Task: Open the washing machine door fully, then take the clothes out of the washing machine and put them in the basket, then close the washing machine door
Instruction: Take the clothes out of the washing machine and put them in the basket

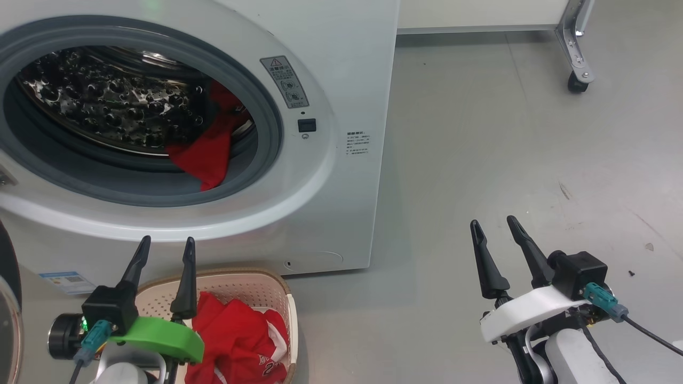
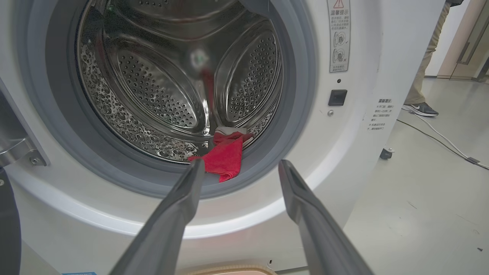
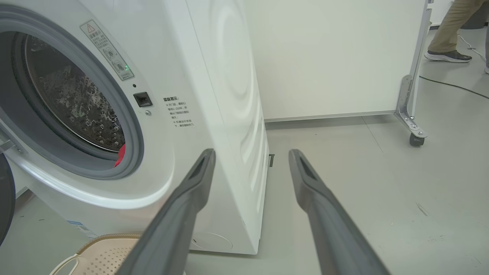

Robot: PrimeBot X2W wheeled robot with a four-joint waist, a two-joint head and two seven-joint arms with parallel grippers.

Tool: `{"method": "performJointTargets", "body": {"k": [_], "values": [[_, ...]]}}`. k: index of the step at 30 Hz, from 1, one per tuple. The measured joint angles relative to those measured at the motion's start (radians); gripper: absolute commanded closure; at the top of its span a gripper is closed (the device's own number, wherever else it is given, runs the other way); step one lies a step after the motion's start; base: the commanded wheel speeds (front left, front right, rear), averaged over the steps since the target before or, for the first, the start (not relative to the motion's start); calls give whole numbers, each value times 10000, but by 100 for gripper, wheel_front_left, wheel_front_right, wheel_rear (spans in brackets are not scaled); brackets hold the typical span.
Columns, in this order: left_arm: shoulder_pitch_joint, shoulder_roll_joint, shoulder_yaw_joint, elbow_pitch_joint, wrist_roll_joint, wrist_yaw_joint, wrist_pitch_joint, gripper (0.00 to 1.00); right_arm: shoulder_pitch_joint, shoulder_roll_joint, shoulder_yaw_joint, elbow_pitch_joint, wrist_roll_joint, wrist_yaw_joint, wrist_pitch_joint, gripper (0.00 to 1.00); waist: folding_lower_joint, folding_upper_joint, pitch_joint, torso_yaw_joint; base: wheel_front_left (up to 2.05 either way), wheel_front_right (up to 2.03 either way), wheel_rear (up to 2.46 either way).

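Observation:
The white washing machine stands with its drum mouth uncovered. Its door hangs swung out at the far left, only its dark rim showing. One piece of the red clothes drapes from the steel drum over the grey gasket, low on the right. More red clothes lie in the cream basket on the floor below the mouth. My left gripper hovers open above the basket, pointing at the mouth. My right gripper is open over bare floor to the right.
A white partition on a castor leg stands at the back right. A person's leg and shoe are beyond it, and a cable trails across the floor. Grey floor stretches right of the machine.

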Motion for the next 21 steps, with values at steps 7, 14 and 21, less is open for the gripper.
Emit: {"method": "performJointTargets", "body": {"k": [7, 14, 21], "values": [[30, -4, -6, -35, 56, 0, 0, 0, 0, 2, 0, 0, 0, 0, 0, 0, 0, 0, 15, -8, 0, 0, 0], [55, -21, -8, -59, 58, 0, 0, 0, 0, 2, 0, 0, 0, 0, 0, 0, 0, 0, -5, 9, 0, 0, 0], [150, -27, -13, -84, 63, 0, 0, 0, 0, 2, 42, 0, -2, 0, 0, 0, 0, 0, -30, 12, 0, 0, 0]]}}
